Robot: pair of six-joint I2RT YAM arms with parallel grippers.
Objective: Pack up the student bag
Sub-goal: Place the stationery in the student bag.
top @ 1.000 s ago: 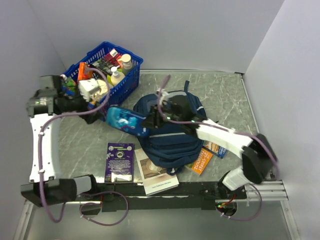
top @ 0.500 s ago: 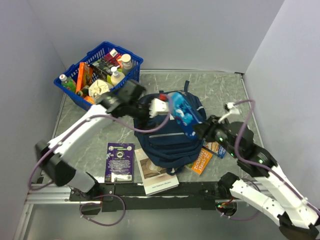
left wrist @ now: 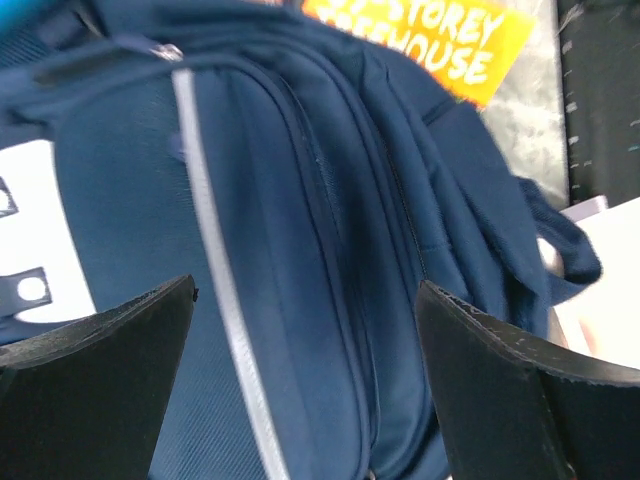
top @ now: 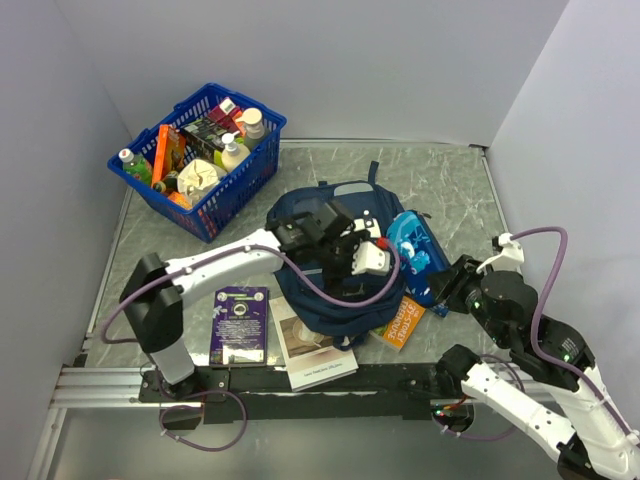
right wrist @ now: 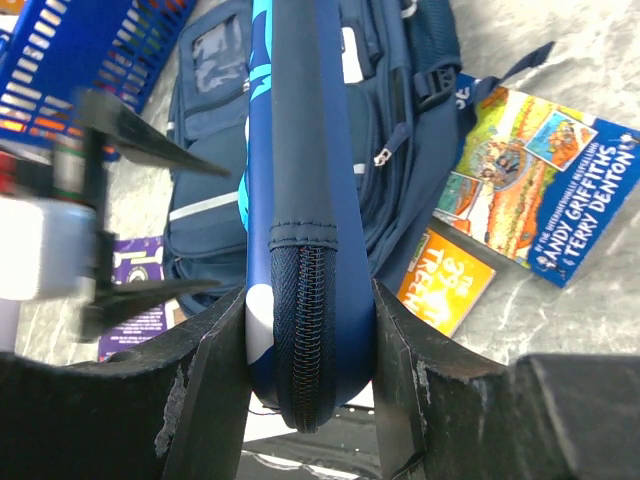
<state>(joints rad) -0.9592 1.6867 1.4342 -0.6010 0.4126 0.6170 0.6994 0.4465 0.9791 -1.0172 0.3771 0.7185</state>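
Robot test cell in a laboratory. Plain pale partition walls [top: 330, 60] enclose a grey marbled table [top: 440, 180] behind and on both sides of the student bag [top: 345, 308]. In front of the bag, an aluminium rail [top: 95, 380] runs along the table edge, with purple cabling [top: 547, 270] nearby.

Walls [top: 400, 60]: plain pale lilac-grey, meeting at upper right.
Tabletop [top: 450, 180]: grey marbled, centre of frame.
Rail [top: 100, 385]: metal, along bottom edge.
Light: soft, even.

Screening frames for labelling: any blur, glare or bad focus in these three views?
Top external: evenly lit, sharp, soft shadows only, no glare. Left wrist: student bag fills the frame, slightly soft; orange book title smeared. Right wrist: pencil case crisp, left gripper at the left edge blurred.
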